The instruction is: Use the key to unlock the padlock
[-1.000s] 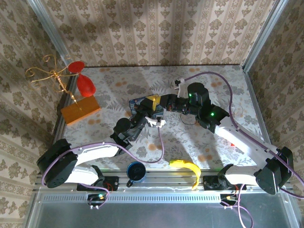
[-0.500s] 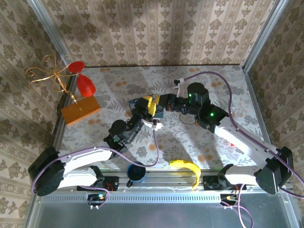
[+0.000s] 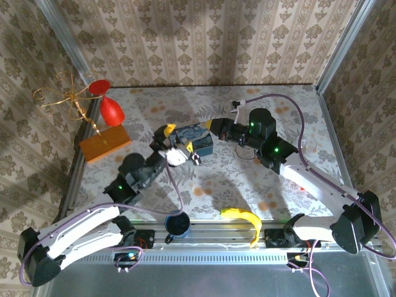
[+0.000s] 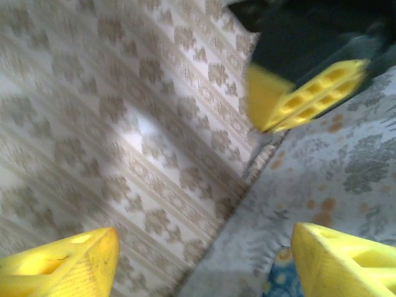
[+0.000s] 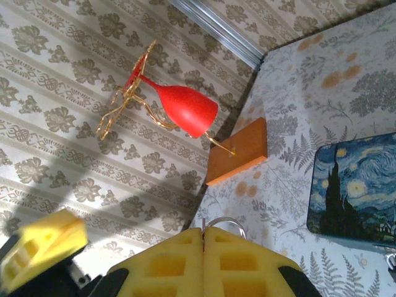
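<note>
Find the tiny silvery-grey metal padlock (image 3: 197, 158) on the flower-patterned worktop (image 3: 241, 179), touching or just beside the near edge of the flat blue rectangular tin painted with a starry night (image 3: 197, 139); too small to read its long axis or keyhole side. Note the right gripper (image 3: 213, 125) just past the tin's far right corner, fingers (image 5: 179, 260) pressed flat together on a thin silvery metal key (image 5: 221, 221), with its shaft and wire ring showing above them. Note the left gripper (image 3: 177, 140) at the tin's left end, fingers (image 4: 68, 263) spread wide with nothing between them. Judge both near, the left a shade nearer yet bare, so count on the right to carry the key across the tin, toward the arms' bases, and down to the lock
</note>
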Controlling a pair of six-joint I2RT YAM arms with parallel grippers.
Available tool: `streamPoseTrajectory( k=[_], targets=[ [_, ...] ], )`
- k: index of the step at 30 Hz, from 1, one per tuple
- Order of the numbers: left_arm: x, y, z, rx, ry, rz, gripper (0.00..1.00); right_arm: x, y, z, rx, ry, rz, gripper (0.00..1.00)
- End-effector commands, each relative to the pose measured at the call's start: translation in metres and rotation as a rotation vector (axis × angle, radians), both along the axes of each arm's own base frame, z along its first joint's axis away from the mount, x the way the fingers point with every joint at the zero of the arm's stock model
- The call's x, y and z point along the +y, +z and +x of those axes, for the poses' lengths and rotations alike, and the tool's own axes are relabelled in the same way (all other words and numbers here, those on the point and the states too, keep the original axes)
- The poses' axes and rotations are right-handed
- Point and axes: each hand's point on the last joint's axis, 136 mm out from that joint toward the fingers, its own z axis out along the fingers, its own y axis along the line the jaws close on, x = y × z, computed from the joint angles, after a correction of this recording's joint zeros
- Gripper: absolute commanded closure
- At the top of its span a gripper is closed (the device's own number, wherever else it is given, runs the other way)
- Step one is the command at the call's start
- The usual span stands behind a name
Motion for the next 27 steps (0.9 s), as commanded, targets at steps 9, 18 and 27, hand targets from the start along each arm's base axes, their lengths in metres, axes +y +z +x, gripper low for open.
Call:
streamPoseTrajectory(
  k=[9, 18, 27],
  targets=[
    [0.008, 0.022, 0.017, 0.926, -0.258, -0.694, 0.45, 0.002, 0.016, 0.002, -0.126, 0.057, 0.139, 1.00],
    [-0.007, 0.026, 0.029, 1.039, -0.428, -0.796, 0.45, 0.016, 0.024, 0.008, -0.142, 0.127, 0.255, 1.00],
    [-0.020, 0.021, 0.036, 1.080, -0.498, -0.793, 0.46, 0.026, 0.029, 0.017, -0.124, 0.168, 0.344, 1.00]
  ],
)
